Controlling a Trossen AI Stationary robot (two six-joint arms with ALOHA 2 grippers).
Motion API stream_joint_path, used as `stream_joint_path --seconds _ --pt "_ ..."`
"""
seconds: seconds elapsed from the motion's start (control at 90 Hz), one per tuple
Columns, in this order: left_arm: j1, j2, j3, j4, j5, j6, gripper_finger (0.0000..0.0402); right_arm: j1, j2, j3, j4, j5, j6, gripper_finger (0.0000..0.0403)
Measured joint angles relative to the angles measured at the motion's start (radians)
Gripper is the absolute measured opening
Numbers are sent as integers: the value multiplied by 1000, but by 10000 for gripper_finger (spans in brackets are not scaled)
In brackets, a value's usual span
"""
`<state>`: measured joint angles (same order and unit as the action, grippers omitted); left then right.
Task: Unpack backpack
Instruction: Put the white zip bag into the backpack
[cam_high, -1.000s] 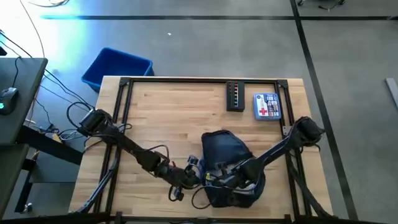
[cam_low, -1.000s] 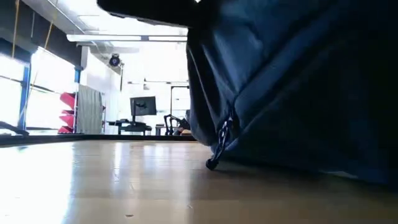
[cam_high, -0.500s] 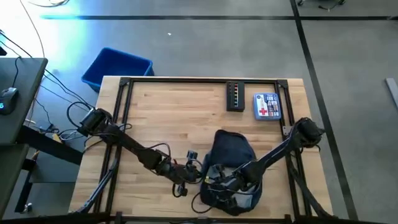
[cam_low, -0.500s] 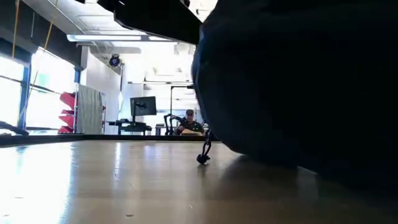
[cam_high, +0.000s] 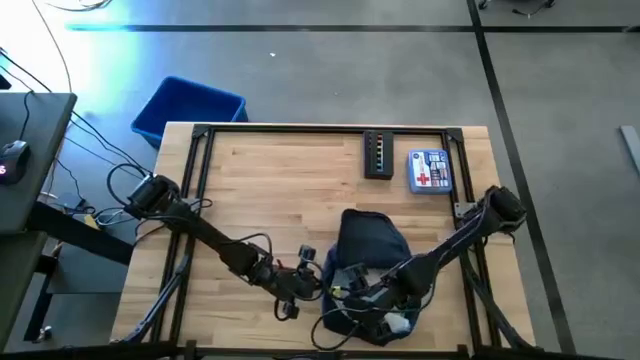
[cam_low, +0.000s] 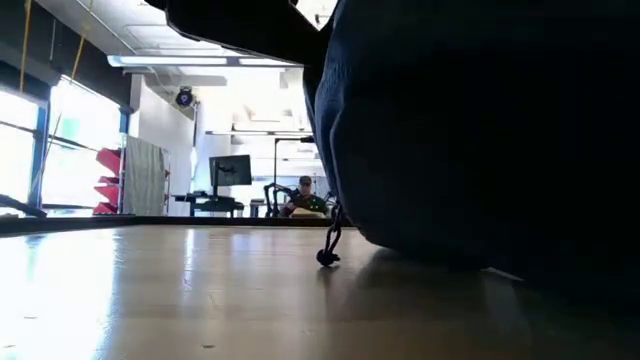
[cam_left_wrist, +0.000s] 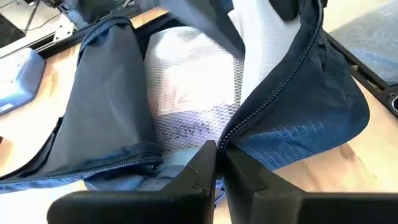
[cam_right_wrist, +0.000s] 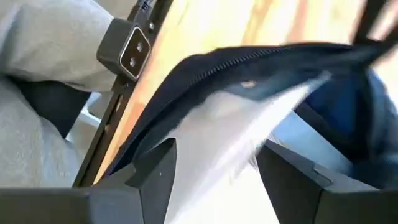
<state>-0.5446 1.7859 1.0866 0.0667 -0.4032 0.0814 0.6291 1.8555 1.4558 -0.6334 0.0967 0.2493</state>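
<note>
Backpack (cam_high: 372, 243), navy, unzipped, white mesh inside

The backpack (cam_high: 372, 262) still sits in about the same spot, and the right gripper (cam_high: 385, 305) is deeper in its mouth.

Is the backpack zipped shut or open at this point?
Open. In the left wrist view the backpack has its zipper parted, showing a white mesh-covered item inside.
</note>
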Motion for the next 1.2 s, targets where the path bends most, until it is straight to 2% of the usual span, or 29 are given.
stream_joint_path --seconds 0.133,0.278,0.467,0.589,0.833,0.933,1.011,1.111,1.2 --pt "0 0 0 -19 -1 -3 0 51 -30 56 -153 83 109 208" --pt "-1 0 0 -35 -2 -24 0 120 -64 76 -254 110 249 205" --pt "-1 0 0 -42 -2 -27 0 185 -72 2 -257 111 413 159" --pt "-1 0 0 -38 -7 -27 0 191 -71 -111 -140 109 455 111" --pt "11 0 -1 8 -107 -32 0 126 -70 -351 329 40 347 12" --pt "20 0 -2 43 -203 -65 0 91 -70 -415 482 26 288 7" --pt "25 0 -2 54 -316 -102 0 63 -70 -448 559 20 260 5" --pt "29 0 -2 60 -446 -126 0 35 -62 -474 590 4 239 1" --pt "34 0 -2 59 -491 -140 0 19 -62 -482 586 22 239 2"
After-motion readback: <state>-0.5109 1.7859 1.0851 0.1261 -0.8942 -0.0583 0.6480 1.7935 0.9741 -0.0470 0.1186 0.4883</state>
